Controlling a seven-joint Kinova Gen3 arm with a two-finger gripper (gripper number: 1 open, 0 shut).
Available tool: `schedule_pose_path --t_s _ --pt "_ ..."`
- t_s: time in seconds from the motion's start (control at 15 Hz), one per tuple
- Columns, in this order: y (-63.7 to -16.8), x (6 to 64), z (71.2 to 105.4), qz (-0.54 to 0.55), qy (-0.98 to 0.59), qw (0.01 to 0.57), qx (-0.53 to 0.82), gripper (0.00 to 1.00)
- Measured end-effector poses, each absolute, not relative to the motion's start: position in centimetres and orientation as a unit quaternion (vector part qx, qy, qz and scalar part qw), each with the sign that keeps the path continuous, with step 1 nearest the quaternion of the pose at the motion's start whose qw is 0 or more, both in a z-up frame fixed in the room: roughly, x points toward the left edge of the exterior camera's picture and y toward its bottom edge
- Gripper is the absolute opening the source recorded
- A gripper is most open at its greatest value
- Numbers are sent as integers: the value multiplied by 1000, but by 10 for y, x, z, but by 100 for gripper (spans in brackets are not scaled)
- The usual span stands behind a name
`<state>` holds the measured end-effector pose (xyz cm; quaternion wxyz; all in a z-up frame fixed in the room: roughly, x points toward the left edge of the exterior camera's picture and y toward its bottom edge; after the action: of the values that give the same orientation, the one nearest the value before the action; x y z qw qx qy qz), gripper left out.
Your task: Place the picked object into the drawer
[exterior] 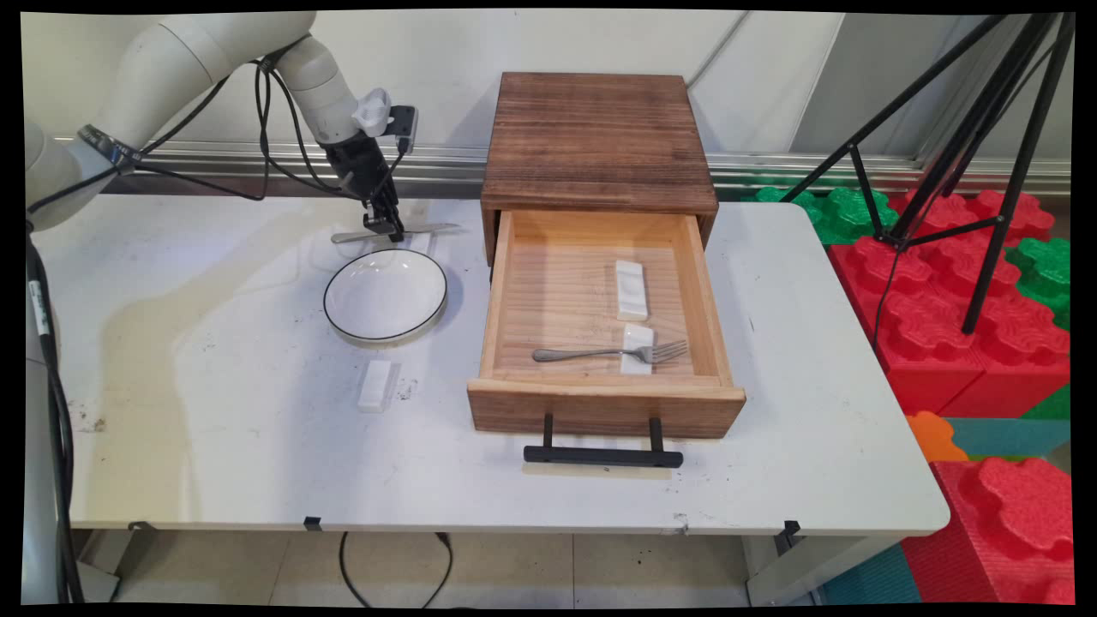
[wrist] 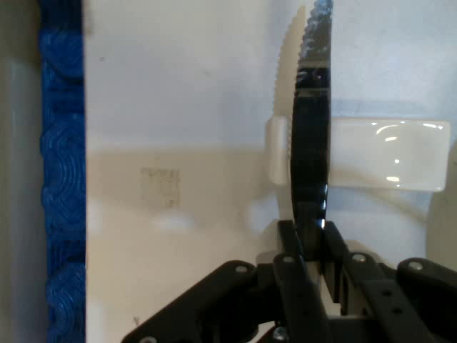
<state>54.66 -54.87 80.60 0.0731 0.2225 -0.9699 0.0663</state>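
The hand view shows what the main view cannot: the knife [wrist: 312,114] has a serrated edge, and its blade lies across a white rest [wrist: 389,153], running from between the gripper [wrist: 308,239] fingers up to the picture's top. The fingers are clamped on the blade's sides. A blue strip borders the table's edge at that picture's left.

In the main view the knife [exterior: 394,231] lies level, just behind the white black-rimmed bowl [exterior: 386,296], near the table's [exterior: 214,428] far edge and left of the wooden drawer box [exterior: 598,141]. The gripper [exterior: 387,227] grasps it near the middle. The drawer [exterior: 600,343] is pulled fully out toward the near side; inside lie a fork [exterior: 608,352], its neck over one white rest [exterior: 637,348], and another rest [exterior: 630,290] behind. A further white rest [exterior: 375,386] sits on the table in front of the bowl. Bare tabletop spreads left of the bowl and right of the drawer.

The arm descends from the upper left, wrist angled down and rightward, cables hanging
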Motion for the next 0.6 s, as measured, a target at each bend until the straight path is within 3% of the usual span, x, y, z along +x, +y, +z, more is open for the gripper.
schedule_pose_path --t_s 0.6 --pt "-520 550 849 130 -939 83 309 0"
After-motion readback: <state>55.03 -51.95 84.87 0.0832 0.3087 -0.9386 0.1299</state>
